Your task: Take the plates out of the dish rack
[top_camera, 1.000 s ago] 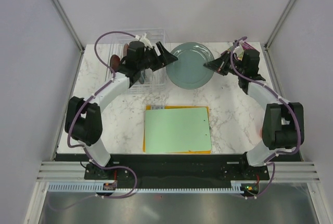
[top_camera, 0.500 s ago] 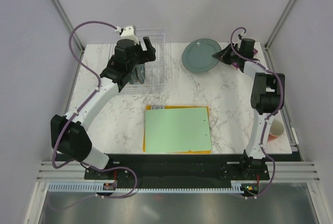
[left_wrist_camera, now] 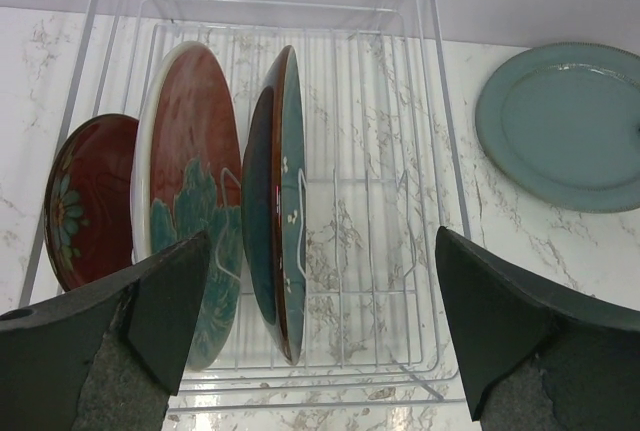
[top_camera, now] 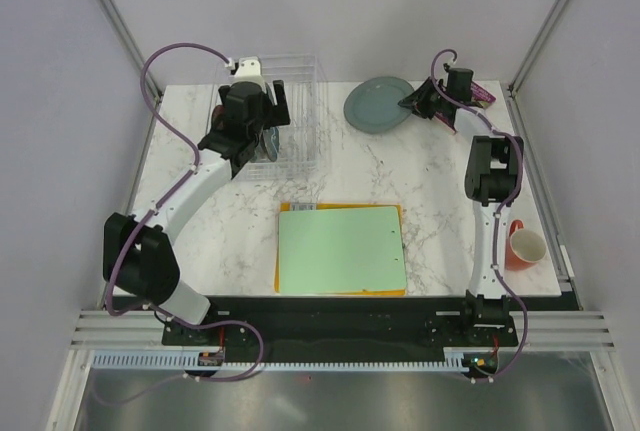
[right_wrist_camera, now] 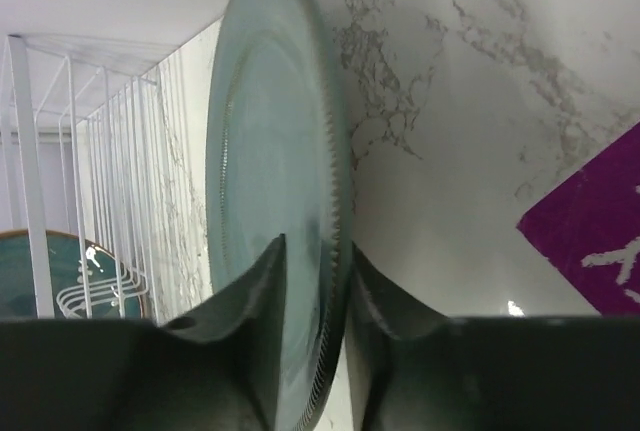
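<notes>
The clear dish rack (top_camera: 296, 121) stands at the back left. In the left wrist view the rack (left_wrist_camera: 420, 131) holds three upright plates: small dark red (left_wrist_camera: 85, 196), red with teal pattern (left_wrist_camera: 190, 171) and dark teal (left_wrist_camera: 285, 181). My left gripper (top_camera: 262, 116) hovers over the rack, open and empty (left_wrist_camera: 320, 336). The large grey-green plate (top_camera: 376, 107) is at the back, right of the rack. My right gripper (top_camera: 420, 103) is opening at its right rim (right_wrist_camera: 315, 281). The plate (right_wrist_camera: 265, 141) looks flat and low; I cannot tell if it touches the table.
A green board (top_camera: 342, 249) lies on an orange board (top_camera: 283, 281) at the front middle. An orange-red mug (top_camera: 525, 246) stands at the right edge. A purple packet (top_camera: 481, 94) lies at the back right corner, close to my right gripper (right_wrist_camera: 590, 221).
The right arm has lowered the grey-green plate at the back and its gripper has begun to open. The left gripper has shifted a little over the rack. The mug now shows.
</notes>
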Action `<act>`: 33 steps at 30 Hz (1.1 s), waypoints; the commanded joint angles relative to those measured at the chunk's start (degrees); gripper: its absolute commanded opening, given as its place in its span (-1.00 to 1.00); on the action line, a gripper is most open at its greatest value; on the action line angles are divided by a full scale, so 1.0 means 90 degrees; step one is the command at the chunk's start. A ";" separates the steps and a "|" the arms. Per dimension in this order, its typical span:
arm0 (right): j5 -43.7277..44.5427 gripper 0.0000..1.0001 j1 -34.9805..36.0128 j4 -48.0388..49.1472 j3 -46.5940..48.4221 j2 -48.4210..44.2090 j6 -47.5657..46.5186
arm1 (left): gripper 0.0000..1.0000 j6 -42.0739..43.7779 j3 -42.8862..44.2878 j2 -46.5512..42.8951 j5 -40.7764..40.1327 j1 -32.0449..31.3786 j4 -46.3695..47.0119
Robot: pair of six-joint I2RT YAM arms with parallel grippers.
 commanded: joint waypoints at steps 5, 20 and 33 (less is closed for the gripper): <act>-0.0083 0.50 0.0371 -0.0136 0.0122 -0.0067 -0.0348 | 0.98 0.0243 -0.0062 -0.0057 -0.0333 0.0015 0.0184; 0.2492 0.96 0.0527 -0.1298 -0.1371 -0.1852 -0.1696 | 1.00 0.0253 -0.0062 0.0128 -0.0616 0.0151 -0.0021; 0.3043 0.96 0.0606 -0.1201 -0.2827 -0.3943 -0.1950 | 0.83 0.0253 0.0797 0.1241 -0.0956 0.0093 -0.0011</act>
